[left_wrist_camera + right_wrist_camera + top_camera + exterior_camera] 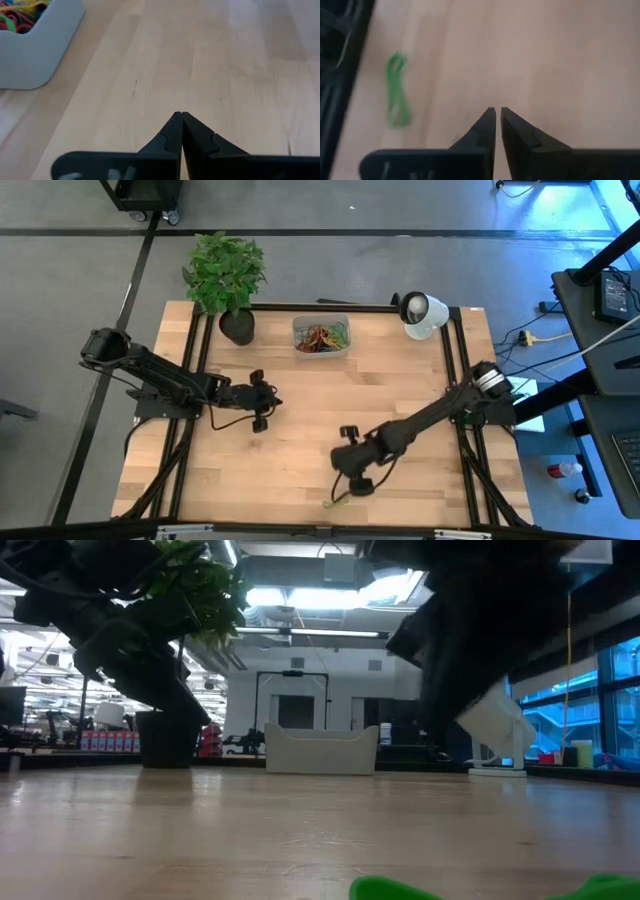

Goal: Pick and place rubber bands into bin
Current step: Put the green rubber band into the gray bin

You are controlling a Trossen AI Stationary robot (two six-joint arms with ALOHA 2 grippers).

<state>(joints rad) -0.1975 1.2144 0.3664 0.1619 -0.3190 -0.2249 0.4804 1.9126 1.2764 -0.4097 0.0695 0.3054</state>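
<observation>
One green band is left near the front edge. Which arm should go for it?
Right. Its tool hangs beside the green rubber band, closed and empty. The left tool sits farther back, nearer the bin.

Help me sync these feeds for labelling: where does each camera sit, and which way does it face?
High: overhead, looking straight down on both arms, the bin.
Low: table height, facing the bin; arms blurred overhead.
Left wrist: past the shut left gripper, toward the bin.
Right wrist: past the right gripper, green rubber band beside it.
Shared: high and right wrist show that band.
</observation>
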